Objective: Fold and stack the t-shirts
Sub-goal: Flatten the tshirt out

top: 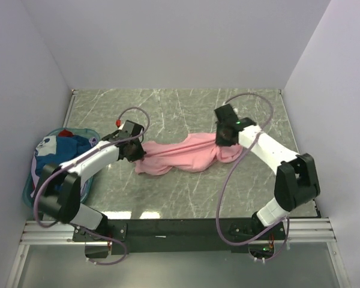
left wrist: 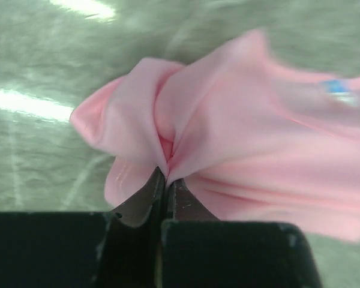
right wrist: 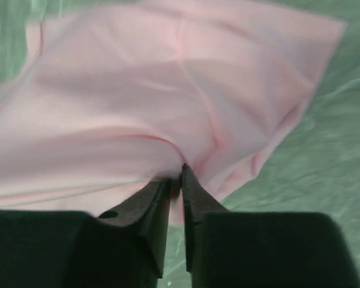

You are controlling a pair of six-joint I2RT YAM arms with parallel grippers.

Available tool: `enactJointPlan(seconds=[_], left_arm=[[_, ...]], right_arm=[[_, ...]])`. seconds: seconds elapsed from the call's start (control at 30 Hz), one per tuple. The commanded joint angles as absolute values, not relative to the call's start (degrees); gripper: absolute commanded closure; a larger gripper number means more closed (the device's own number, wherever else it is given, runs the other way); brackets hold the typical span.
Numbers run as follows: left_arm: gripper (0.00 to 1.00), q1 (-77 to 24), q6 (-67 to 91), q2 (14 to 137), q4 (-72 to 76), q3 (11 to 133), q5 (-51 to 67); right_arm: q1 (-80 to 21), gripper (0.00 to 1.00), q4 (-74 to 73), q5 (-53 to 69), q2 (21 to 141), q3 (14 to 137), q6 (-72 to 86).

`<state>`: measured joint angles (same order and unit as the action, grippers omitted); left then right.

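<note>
A light pink t-shirt (top: pixel 183 155) lies stretched in a long bunch across the middle of the marble table. My left gripper (top: pixel 134 152) is shut on its left end, the cloth pinched between the fingertips (left wrist: pixel 165 174). My right gripper (top: pixel 224 139) is shut on its right end, a fold of pink cloth (right wrist: pixel 168 90) caught between the jaws (right wrist: pixel 179 174). The shirt (left wrist: pixel 240 120) hangs taut between both grippers, just off or on the table. More shirts, blue, white and red (top: pixel 63 150), sit bunched at the left.
A teal plastic basket (top: pixel 31 186) holds the bunched shirts at the table's left edge, beside my left arm. White walls close in the table at left, back and right. A black rail runs along the near edge.
</note>
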<state>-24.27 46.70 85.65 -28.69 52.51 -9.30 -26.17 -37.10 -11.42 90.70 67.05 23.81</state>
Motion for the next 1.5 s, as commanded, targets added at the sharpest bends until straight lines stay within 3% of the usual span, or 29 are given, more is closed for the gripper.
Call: enactJointPlan(seconds=[0.0, 0.07, 0.1, 0.17, 0.2, 0.3, 0.53, 0.73, 0.87, 0.97, 1.27, 1.47], left_arm=[[0.99, -23.73, 46.67, 79.99, -32.61, 52.12, -11.17], [0.99, -23.73, 46.93, 78.23, -32.08, 51.68, -9.06], [0.99, -23.73, 47.28, 77.87, -31.91, 51.51, -7.49], [0.99, -23.73, 47.55, 77.52, -32.25, 51.68, -6.51], [0.99, -23.73, 47.72, 77.52, -32.43, 52.03, -6.5], [0.99, -23.73, 47.81, 77.43, -32.87, 52.82, -6.86], [0.99, -23.73, 48.25, 76.47, -34.98, 54.49, -8.17], [0.99, -23.73, 48.6, 74.62, -37.18, 56.69, -7.39], [0.99, -23.82, 48.43, 73.65, -38.67, 58.09, -6.24], [0.99, -23.91, 47.55, 73.13, -40.51, 60.9, -5.63], [0.99, -31.79, 43.95, 79.53, -45.08, 85.93, -5.1], [0.99, -39.97, 42.89, 90.68, -50.53, 119.36, -6.77]], right_arm=[[-19.0, 0.79, -38.15, -18.55, 87.54, 71.36, 25.84], [-16.44, 0.66, -37.97, -19.33, 88.06, 75.04, 25.84], [-16.44, 0.49, -38.75, -20.21, 88.59, 76.45, 25.93], [-17.4, 0.34, -38.32, -15.08, 88.42, 78.57, 24.62], [-18.01, 0.31, -36.49, -12.07, 87.37, 78.23, 23.83], [-24.23, 0.3, -34.81, -7.65, 84.91, 74.54, 19.43], [-44.01, 0.3, -31.91, -10.28, 80.51, 59.88, 16.08], [-48.78, 0.29, -29.54, -12.03, 84.89, 57.3, 17.23], [-49.13, 0.19, -28.04, -13.09, 89.29, 59.76, 16.09], [-49.13, 0.18, -29.62, -14.94, 91.32, 62.31, 16.26], [-47.37, 0.16, -30.15, -25.66, 72.97, 56.7, 23.46], [-46.85, 0.15, -30.32, -34.53, 54.26, 50.1, 30.67]])
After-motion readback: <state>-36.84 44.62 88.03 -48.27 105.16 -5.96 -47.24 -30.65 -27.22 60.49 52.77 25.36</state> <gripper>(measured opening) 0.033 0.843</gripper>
